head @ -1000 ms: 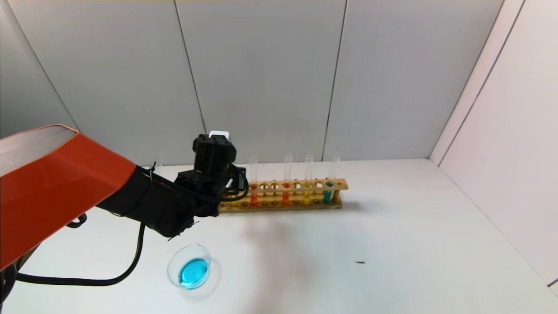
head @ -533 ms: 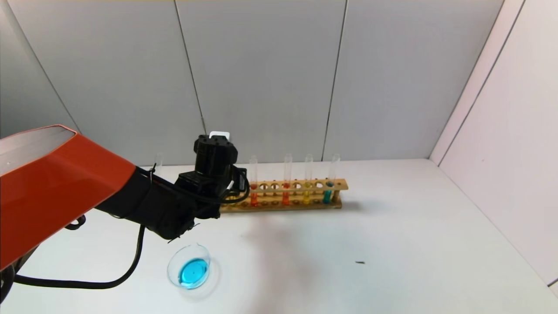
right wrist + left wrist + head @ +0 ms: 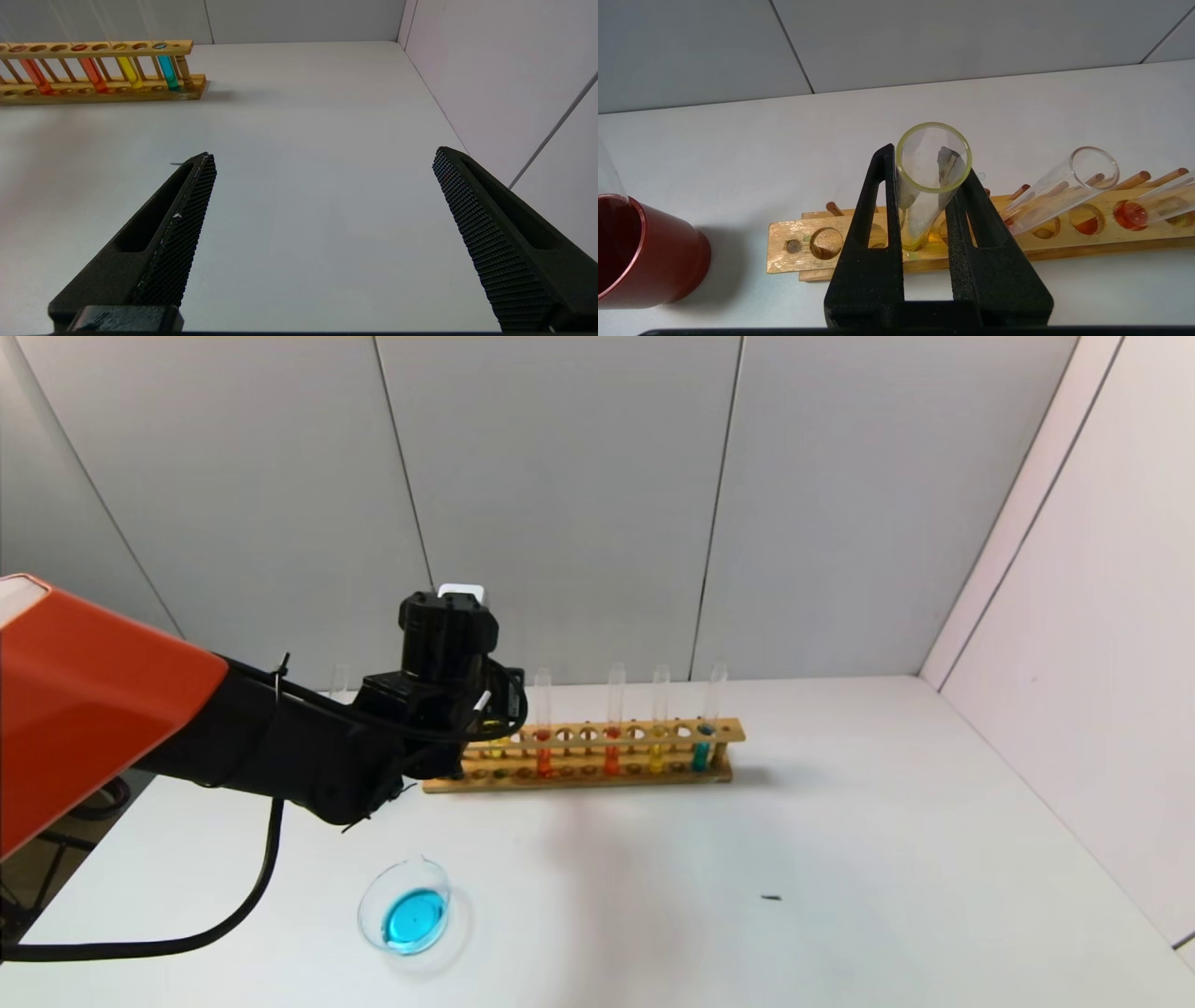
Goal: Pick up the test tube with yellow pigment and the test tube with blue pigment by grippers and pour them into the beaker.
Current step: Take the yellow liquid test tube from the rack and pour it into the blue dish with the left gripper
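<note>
The red cup (image 3: 642, 254) stands on the desk (image 3: 840, 859) at the far left, just beside the left end of the wooden rack (image 3: 597, 751).

The left claw (image 3: 924, 205) is at the left end of the rack, clenched on the test tube with yellow pigment (image 3: 927, 186). Both fingers (image 3: 873, 242) press against the glass below the open rim. The tube's lower end, holding a little yellow liquid, sits at a rack hole; whether it is seated in that hole cannot be told. In the head view the left arm (image 3: 112, 728) reaches in from the left and its wrist covers this tube.

The beaker (image 3: 405, 907) stands on the desk in front of the rack's left end, well apart from it, and contains blue liquid.

Further right along the rack stand two tubes with orange-red liquid (image 3: 542, 747), a second yellow tube (image 3: 658, 747) and, nearest the right end, a teal tube (image 3: 705, 742). All are upright in their holes. No separate test tube with blue pigment can be picked out.

A small dark speck (image 3: 771, 898) lies on the desk in front of the rack's right end, well apart from it.

The right claw (image 3: 322, 205) is released, its fingers spread wide above bare desk, well apart from the rack. It does not appear in the head view.
</note>
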You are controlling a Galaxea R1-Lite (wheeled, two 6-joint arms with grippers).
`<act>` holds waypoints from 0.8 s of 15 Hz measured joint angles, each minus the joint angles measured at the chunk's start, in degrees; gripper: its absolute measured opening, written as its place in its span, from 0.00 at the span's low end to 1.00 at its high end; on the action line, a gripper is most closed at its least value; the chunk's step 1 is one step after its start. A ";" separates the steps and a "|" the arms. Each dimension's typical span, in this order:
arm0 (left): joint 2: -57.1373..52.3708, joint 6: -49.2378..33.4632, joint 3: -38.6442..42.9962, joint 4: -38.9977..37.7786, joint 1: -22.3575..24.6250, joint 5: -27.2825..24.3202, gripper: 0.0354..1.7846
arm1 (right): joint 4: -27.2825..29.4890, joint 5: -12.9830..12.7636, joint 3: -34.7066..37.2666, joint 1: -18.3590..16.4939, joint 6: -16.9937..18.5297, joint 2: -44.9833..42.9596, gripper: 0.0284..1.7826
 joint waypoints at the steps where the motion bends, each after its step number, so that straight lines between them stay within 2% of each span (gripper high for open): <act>1: -0.41 0.00 -0.66 0.59 0.01 0.10 0.16 | 0.00 -0.02 0.00 0.00 0.00 0.00 0.95; 5: -1.66 0.06 -3.74 3.39 0.09 0.88 0.16 | 0.00 0.00 0.00 0.00 0.00 0.00 0.95; 12: -5.60 0.11 -11.58 13.65 0.09 1.23 0.16 | 0.00 -0.02 0.00 0.00 -0.02 0.00 0.95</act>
